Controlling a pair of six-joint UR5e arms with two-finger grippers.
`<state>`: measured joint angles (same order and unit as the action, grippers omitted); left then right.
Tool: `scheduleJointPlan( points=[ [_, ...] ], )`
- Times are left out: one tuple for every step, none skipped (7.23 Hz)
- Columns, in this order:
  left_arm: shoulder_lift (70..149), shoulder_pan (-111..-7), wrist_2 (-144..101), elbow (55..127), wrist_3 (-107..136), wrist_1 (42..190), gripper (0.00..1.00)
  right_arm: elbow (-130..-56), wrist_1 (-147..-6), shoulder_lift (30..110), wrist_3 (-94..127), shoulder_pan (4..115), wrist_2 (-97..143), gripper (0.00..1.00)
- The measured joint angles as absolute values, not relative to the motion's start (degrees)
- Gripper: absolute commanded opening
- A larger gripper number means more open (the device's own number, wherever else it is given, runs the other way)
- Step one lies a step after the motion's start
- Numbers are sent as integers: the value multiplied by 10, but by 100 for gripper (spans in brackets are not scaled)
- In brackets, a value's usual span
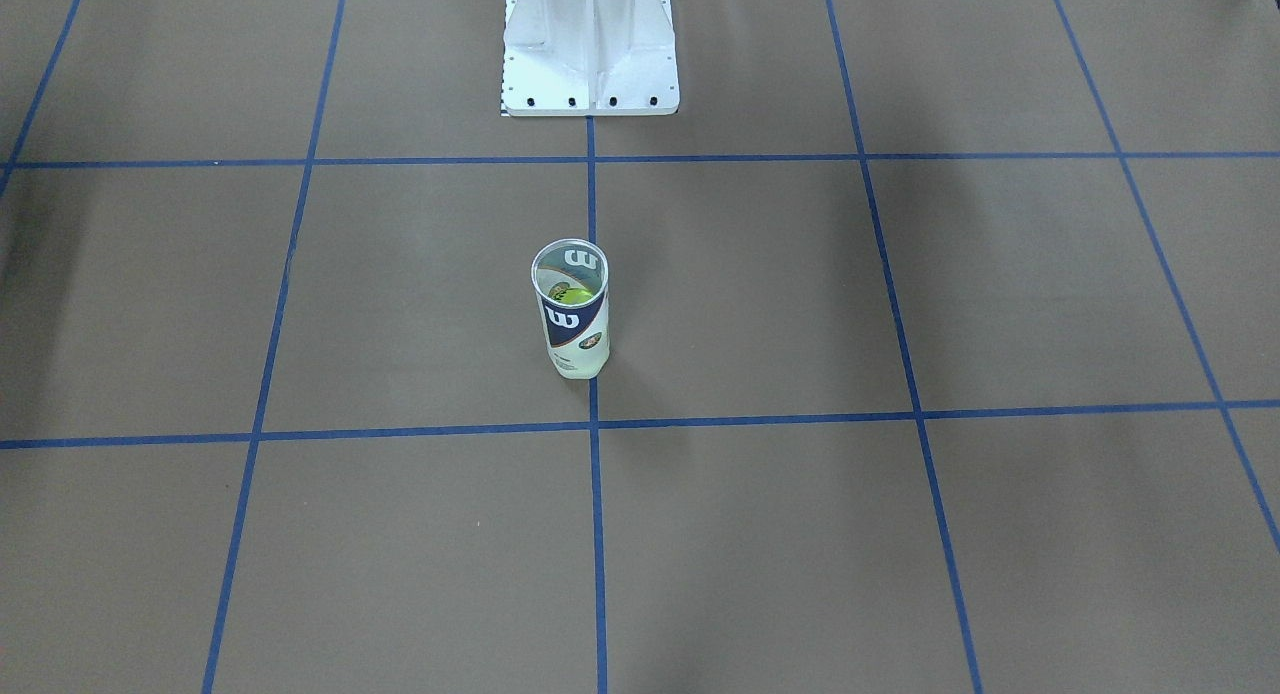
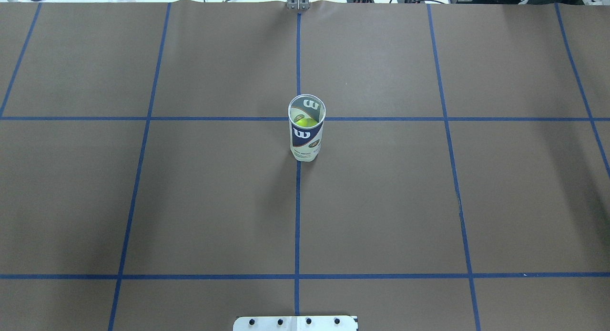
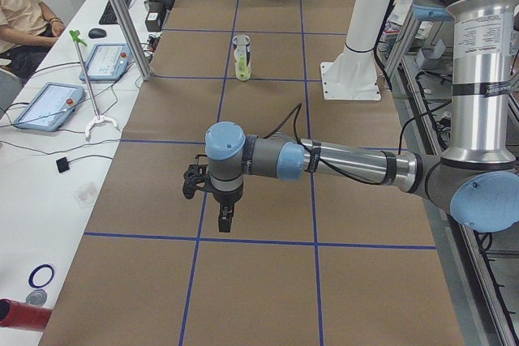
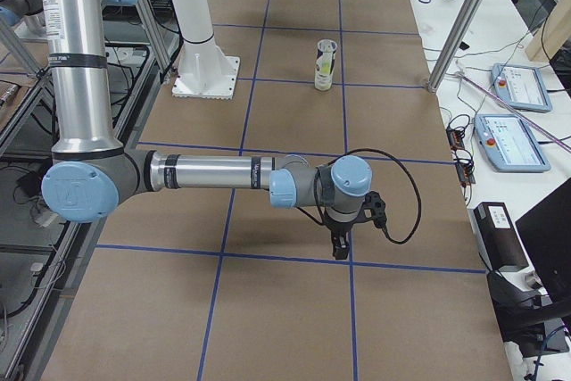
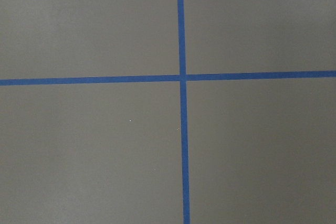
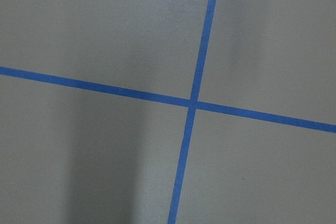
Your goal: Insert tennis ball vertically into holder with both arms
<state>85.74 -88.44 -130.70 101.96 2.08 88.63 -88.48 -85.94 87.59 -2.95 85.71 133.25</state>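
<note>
The holder (image 2: 306,130) stands upright at the table's middle on a blue tape line, open end up. It also shows in the front view (image 1: 572,314) and small in the side views (image 3: 242,57) (image 4: 326,64). The tennis ball (image 2: 305,122) lies inside it, seen through the open top (image 1: 571,294). My left gripper (image 3: 225,218) shows only in the exterior left view, far from the holder, pointing down; I cannot tell whether it is open or shut. My right gripper (image 4: 340,245) shows only in the exterior right view, equally far off; I cannot tell its state.
The white mounting base (image 1: 590,49) stands behind the holder at the robot's side. Side tables hold tablets (image 3: 47,106) (image 4: 510,142) and cables. An operator (image 3: 20,14) sits at the left end. Both wrist views show only brown table and blue tape crossings (image 5: 182,77).
</note>
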Motion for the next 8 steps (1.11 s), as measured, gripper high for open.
scheduleJointPlan(
  points=[
    [856, -886, -1307, 1018, 4, 882, 99, -885, -860, 876, -29, 857, 1332, 99],
    [849, -887, -1309, 1018, -5, 883, 99, -884, -859, 877, -29, 857, 1332, 99],
    [840, -888, -1311, 1019, -9, 887, 99, -884, -859, 877, -29, 857, 1332, 99],
    [836, -889, -1311, 1020, -11, 891, 99, -884, -859, 878, -30, 857, 1332, 99],
    [833, -890, -1311, 1019, -11, 893, 99, -884, -859, 878, -30, 857, 1332, 99],
    [829, -890, -1312, 1017, -10, 894, 99, -883, -859, 878, -31, 857, 1332, 99],
    [827, -890, -1312, 1016, -7, 893, 99, -883, -859, 879, -31, 857, 1332, 99],
    [826, -891, -1312, 1018, -6, 893, 99, -883, -859, 879, -31, 857, 1331, 99]
  ],
)
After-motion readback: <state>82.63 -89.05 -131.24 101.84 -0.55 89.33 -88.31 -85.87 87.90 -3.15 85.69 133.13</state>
